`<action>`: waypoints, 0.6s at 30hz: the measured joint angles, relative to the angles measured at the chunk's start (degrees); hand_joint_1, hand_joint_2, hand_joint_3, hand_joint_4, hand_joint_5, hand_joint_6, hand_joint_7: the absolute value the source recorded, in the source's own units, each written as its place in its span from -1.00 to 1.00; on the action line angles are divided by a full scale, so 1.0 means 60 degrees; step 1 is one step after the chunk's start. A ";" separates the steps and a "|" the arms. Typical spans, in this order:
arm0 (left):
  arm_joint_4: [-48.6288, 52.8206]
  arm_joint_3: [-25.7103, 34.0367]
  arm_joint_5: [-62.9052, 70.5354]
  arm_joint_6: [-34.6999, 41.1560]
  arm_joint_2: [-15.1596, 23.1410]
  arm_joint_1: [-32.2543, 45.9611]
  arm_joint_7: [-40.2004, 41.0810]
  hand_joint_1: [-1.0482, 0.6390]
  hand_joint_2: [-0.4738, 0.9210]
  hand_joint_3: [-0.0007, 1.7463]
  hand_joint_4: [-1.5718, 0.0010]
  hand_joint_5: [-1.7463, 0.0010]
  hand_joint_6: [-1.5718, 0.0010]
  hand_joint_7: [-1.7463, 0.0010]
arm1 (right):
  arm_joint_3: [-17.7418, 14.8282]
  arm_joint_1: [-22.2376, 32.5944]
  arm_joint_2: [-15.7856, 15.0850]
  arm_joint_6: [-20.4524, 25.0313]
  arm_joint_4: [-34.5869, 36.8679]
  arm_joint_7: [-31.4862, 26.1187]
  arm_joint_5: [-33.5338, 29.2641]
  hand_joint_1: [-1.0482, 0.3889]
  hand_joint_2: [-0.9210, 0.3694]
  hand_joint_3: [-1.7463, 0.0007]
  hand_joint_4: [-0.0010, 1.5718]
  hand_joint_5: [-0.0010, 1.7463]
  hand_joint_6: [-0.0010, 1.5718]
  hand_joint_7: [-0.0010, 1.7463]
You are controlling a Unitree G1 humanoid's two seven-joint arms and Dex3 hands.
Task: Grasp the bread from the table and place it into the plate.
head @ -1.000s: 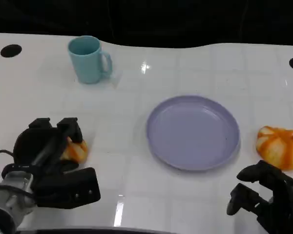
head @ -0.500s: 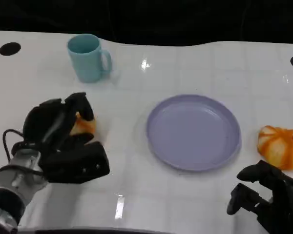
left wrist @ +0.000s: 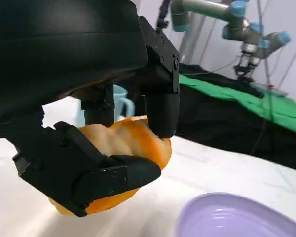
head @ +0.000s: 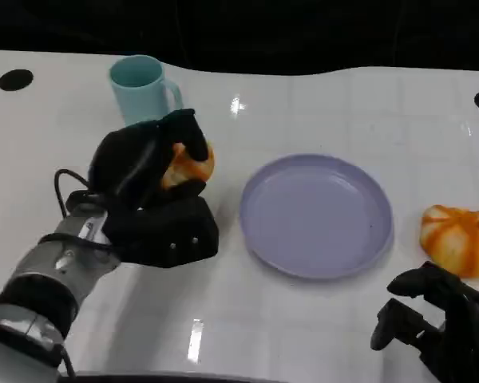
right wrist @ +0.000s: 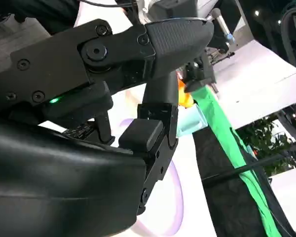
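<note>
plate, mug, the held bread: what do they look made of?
Plate: probably plastic or glazed ceramic, smooth lavender surface with soft sheen.
Mug: likely the same, matte teal, uniform colour.
Bread in the left hand: looks like a glossy moulded replica, orange with pale ridges; can't confirm.

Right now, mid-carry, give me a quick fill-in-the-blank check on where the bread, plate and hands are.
1. The left hand holds a piece of ____.
2. The purple plate has ____ on it.
3. A second bread lies on the table, on the plate's ____ side in the head view.
4. The mug beyond the left hand is light ____.

Missing words: bread; nothing; right; blue
</note>
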 measured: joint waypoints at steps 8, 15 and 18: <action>0.0118 -0.0023 -0.0211 -0.0666 -0.0825 -0.0658 -0.0515 0.08 0.28 0.53 -0.18 -1.00 0.11 -1.00 | -0.0006 -0.0037 0.0000 0.0008 0.0062 0.0001 0.0024 -0.27 -1.00 0.75 -0.08 0.76 0.06 0.07; 0.0548 -0.0188 -0.0206 -0.0702 -0.1413 -0.1002 -0.0845 0.04 0.33 0.54 -0.18 -1.00 0.10 -1.00 | -0.0005 -0.0040 -0.0001 0.0007 0.0067 -0.0008 0.0013 -0.27 -1.00 0.75 -0.09 0.77 0.06 0.07; 0.0722 -0.0354 -0.0169 -0.0702 -0.1632 -0.1194 -0.0884 0.03 0.34 0.53 -0.18 -1.00 0.09 -1.00 | 0.0004 -0.0044 -0.0001 0.0007 0.0067 -0.0003 0.0013 -0.28 -1.00 0.75 -0.09 0.77 0.05 0.07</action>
